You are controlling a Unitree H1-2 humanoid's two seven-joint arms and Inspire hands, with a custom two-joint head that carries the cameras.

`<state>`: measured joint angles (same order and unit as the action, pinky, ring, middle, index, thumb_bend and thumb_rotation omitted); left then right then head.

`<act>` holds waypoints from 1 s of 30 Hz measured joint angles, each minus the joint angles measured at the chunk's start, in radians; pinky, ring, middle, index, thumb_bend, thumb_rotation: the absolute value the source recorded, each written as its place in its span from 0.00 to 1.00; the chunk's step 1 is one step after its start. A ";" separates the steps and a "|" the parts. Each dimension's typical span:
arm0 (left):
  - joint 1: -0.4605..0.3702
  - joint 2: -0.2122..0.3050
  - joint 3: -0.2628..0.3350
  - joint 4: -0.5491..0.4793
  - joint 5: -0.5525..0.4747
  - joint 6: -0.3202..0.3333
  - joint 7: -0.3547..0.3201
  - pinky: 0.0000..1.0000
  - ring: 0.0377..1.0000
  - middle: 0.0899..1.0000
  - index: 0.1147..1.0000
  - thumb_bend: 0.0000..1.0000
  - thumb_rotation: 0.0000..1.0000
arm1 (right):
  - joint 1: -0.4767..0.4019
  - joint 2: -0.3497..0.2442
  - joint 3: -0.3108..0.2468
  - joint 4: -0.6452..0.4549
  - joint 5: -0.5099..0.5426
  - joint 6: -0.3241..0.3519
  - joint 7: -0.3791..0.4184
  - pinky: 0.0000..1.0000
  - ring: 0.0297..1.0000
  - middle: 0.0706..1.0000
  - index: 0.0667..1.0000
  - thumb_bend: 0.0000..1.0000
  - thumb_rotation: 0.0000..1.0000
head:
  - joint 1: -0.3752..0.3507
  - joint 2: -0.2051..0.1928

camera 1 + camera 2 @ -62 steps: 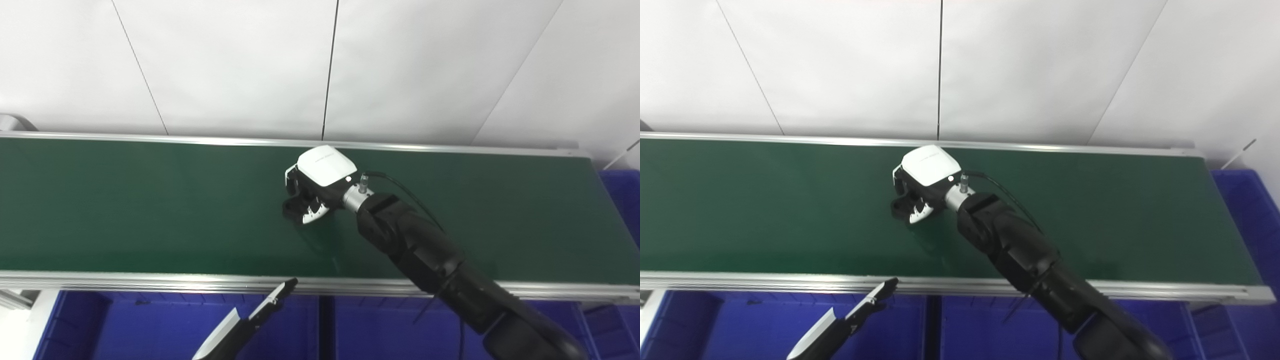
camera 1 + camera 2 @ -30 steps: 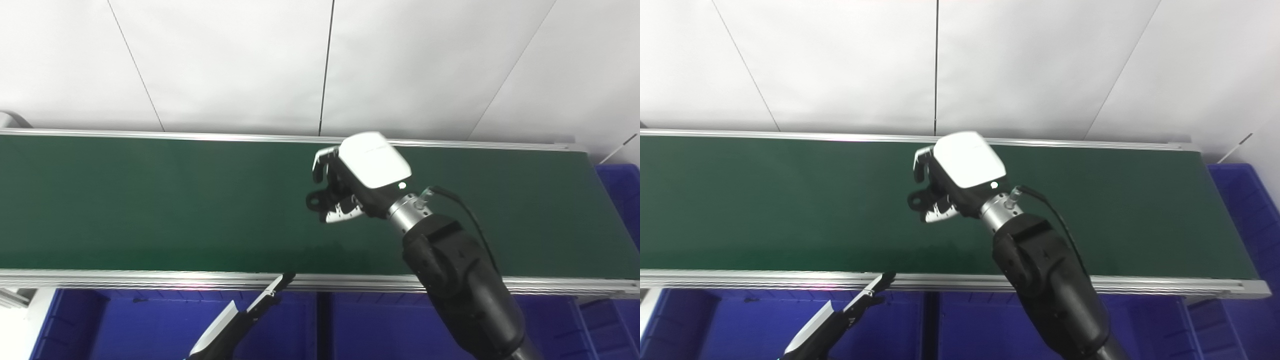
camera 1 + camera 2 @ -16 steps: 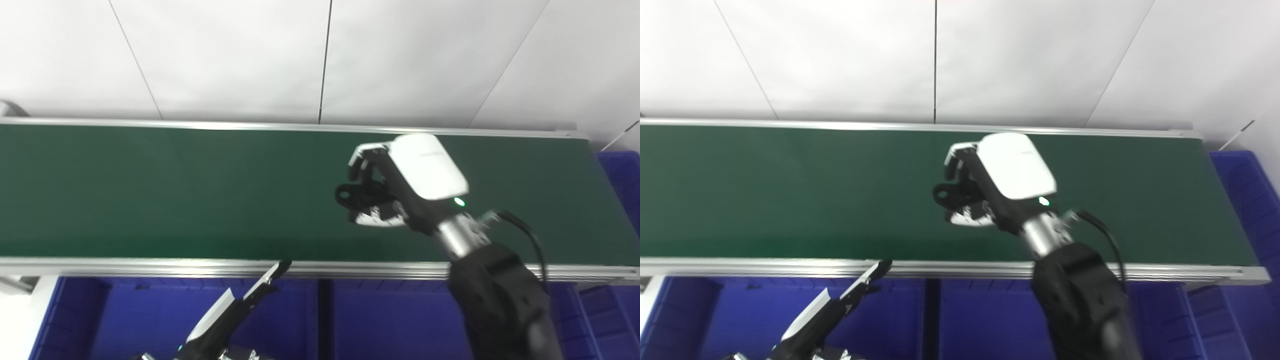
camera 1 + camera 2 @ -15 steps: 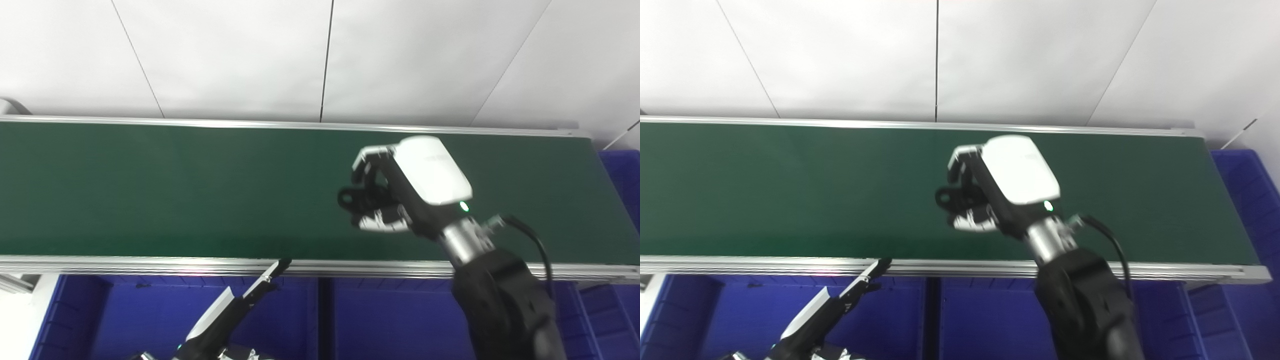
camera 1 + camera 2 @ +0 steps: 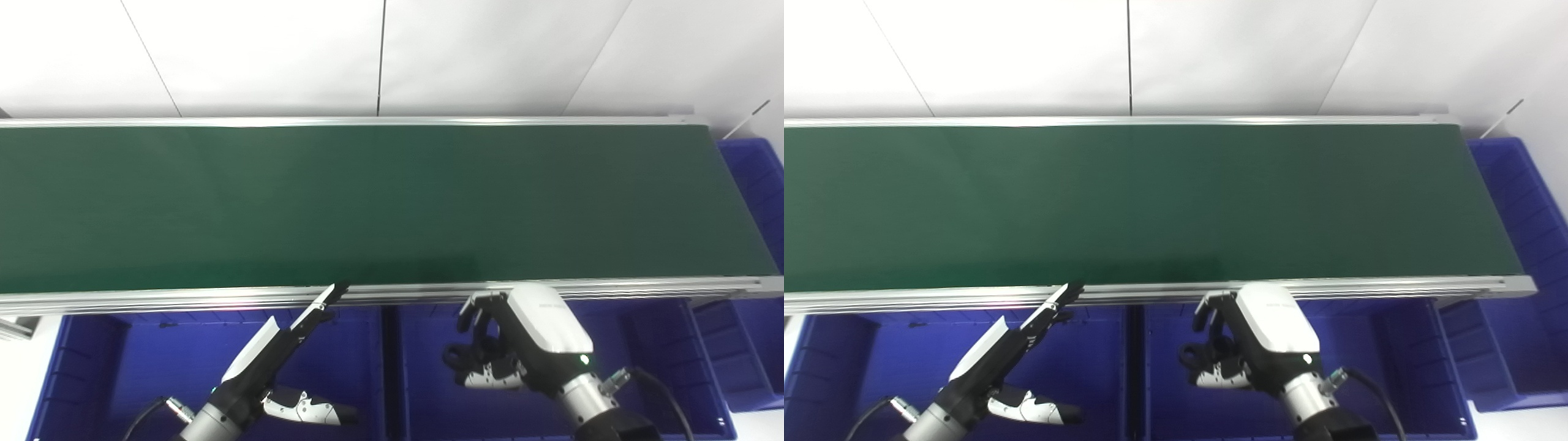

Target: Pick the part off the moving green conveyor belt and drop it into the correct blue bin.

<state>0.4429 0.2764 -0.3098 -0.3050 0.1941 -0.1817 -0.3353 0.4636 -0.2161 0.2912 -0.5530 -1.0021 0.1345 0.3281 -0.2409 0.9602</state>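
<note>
My right hand point(image 5: 520, 343) hangs in front of the green conveyor belt point(image 5: 367, 202), over the middle blue bin point(image 5: 643, 343). Its fingers are curled and shut on a small black part point(image 5: 456, 357) with a ring-shaped end that sticks out to the left; the same part point(image 5: 1191, 354) shows in the right eye view. My left hand point(image 5: 275, 355) is open, its fingers stretched straight toward the belt's near rail and its thumb spread, above the left blue bin point(image 5: 122, 367). No part lies on the belt.
An aluminium rail point(image 5: 184, 297) runs along the belt's near edge, between belt and bins. A divider point(image 5: 387, 367) separates the left and middle bins. Another blue bin point(image 5: 753, 177) stands past the belt's right end. A white wall rises behind the belt.
My right hand has carried the black part off the belt, toward me and down, to above the middle bin. The camera has tilted down. The left hand has barely moved.
</note>
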 measured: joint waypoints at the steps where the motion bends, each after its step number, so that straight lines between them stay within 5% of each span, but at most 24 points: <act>1: -0.005 0.001 0.001 0.000 -0.002 0.002 -0.001 0.91 1.00 1.00 1.00 0.86 0.42 | 0.000 -0.001 0.007 0.029 -0.001 -0.015 -0.025 0.20 0.23 0.35 0.47 0.52 0.00 | 0.000 0.003; 7: -0.029 0.003 0.011 0.000 -0.045 0.034 -0.010 0.93 1.00 1.00 1.00 0.86 0.39 | -0.014 -0.003 0.042 0.148 0.004 -0.031 -0.068 0.30 0.33 0.42 0.46 0.53 0.00 | -0.021 0.023; 12: -0.046 0.004 0.015 -0.001 -0.076 0.039 -0.017 0.92 1.00 1.00 1.00 0.86 0.39 | -0.075 -0.001 0.063 0.210 -0.025 0.005 0.023 0.25 0.31 0.44 0.45 0.52 0.00 | -0.035 0.040; 13: -0.045 0.005 0.016 -0.002 -0.079 0.040 -0.018 0.93 1.00 1.00 1.00 0.86 0.39 | -0.090 -0.001 0.066 0.217 -0.035 0.013 0.035 0.27 0.33 0.44 0.46 0.52 0.00 | -0.037 0.045; 14: -0.044 0.007 0.017 -0.004 -0.079 0.041 -0.020 0.93 1.00 1.00 1.00 0.86 0.38 | -0.110 -0.002 0.075 0.227 -0.052 0.016 0.052 0.38 0.47 0.43 0.48 0.52 0.00 | -0.038 0.048; 16: -0.043 0.009 0.018 -0.005 -0.080 0.046 -0.022 0.94 1.00 1.00 1.00 0.86 0.39 | -0.150 -0.012 0.103 0.239 -0.102 0.033 0.135 0.69 0.74 0.73 0.72 0.48 0.45 | -0.041 0.049; 18: -0.043 0.012 0.018 -0.009 -0.080 0.055 -0.024 0.95 1.00 1.00 1.00 0.86 0.39 | -0.194 -0.032 0.153 0.241 -0.175 0.050 0.283 0.92 0.90 0.87 0.85 0.54 0.84 | -0.043 0.051; 20: -0.041 0.015 0.018 -0.022 -0.080 0.065 -0.025 0.95 1.00 1.00 1.00 0.86 0.39 | -0.226 -0.040 0.182 0.237 -0.242 0.058 0.414 0.98 0.95 0.91 0.88 0.61 0.96 | -0.041 0.052; 23: -0.033 0.018 0.019 -0.035 -0.080 0.070 -0.025 0.95 1.00 1.00 1.00 0.86 0.39 | -0.219 -0.032 0.179 0.180 -0.325 0.077 0.518 1.00 1.00 0.95 0.91 0.71 1.00 | -0.032 0.054; 26: -0.026 0.018 0.019 -0.039 -0.080 0.075 -0.025 0.95 1.00 1.00 1.00 0.86 0.39 | -0.178 -0.007 0.151 0.106 -0.368 0.095 0.538 1.00 0.99 0.94 0.90 0.74 0.98 | -0.026 0.058; 30: -0.019 0.022 0.020 -0.055 -0.089 0.077 -0.026 0.95 1.00 1.00 1.00 0.86 0.39 | -0.055 0.032 0.097 0.017 -0.324 0.095 0.397 0.95 0.87 0.84 0.81 0.70 0.78 | -0.025 0.063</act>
<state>0.4235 0.2983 -0.2902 -0.3601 0.1048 -0.1046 -0.3612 0.4089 -0.1838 0.3884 -0.5365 -1.3256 0.2294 0.7254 -0.2654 1.0231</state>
